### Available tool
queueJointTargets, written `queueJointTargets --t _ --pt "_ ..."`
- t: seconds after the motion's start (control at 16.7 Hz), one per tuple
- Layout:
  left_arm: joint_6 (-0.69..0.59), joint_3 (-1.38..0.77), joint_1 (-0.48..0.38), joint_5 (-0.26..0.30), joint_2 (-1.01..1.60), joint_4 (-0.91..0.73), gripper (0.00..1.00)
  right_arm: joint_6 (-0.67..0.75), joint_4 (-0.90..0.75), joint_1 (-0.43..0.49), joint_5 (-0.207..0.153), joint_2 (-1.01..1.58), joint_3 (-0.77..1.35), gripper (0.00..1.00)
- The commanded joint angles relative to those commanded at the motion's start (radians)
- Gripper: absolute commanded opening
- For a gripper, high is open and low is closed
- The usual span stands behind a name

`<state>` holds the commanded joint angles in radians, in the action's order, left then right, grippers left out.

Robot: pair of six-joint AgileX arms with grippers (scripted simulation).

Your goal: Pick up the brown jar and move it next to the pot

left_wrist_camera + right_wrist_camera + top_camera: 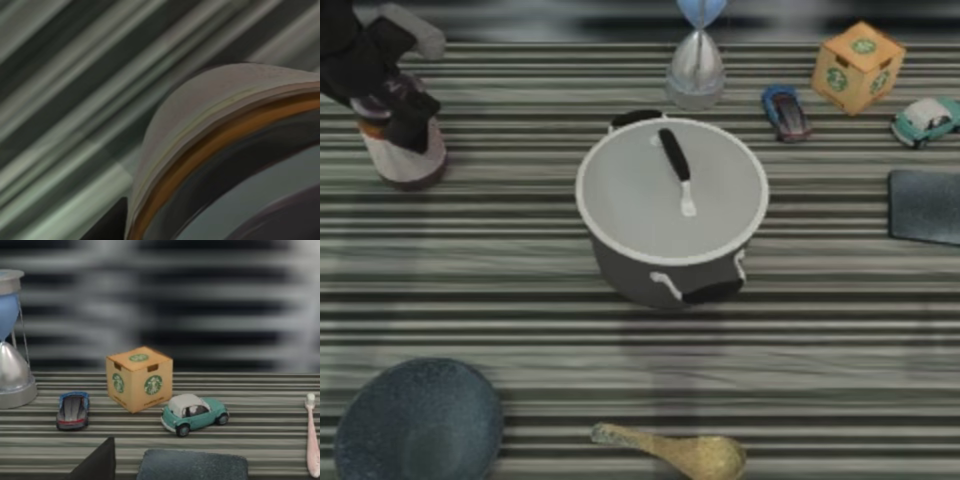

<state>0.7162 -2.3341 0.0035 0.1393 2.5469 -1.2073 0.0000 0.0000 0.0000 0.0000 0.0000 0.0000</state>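
Grasping is the step in hand: our left tool (390, 105) sits down over the brown jar (405, 155) at the far left of the bench (820, 330), well apart from the pot (670, 210) at centre, and the left wrist view shows the jar's label and orange band at very close range. We cannot tell whether the tool has closed on the jar. Next we judge a firm grip must be confirmed, then a lift and a carry rightward to set the jar down beside the pot; our right arm is out of the top view, parked.
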Motion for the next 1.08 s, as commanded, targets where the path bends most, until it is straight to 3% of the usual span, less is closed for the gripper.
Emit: queueJointTargets --t 0.42,1.08 --pt "0.001 0.039 0.006 -0.001 -0.041 -0.003 0.00 0.000 0.000 0.000 0.000 0.000 0.000 1.00" --pt "0.007 0.453 0.034 -0.005 -0.505 -0.051 0.00 0.000 0.000 0.000 0.000 0.000 0.000 1.00"
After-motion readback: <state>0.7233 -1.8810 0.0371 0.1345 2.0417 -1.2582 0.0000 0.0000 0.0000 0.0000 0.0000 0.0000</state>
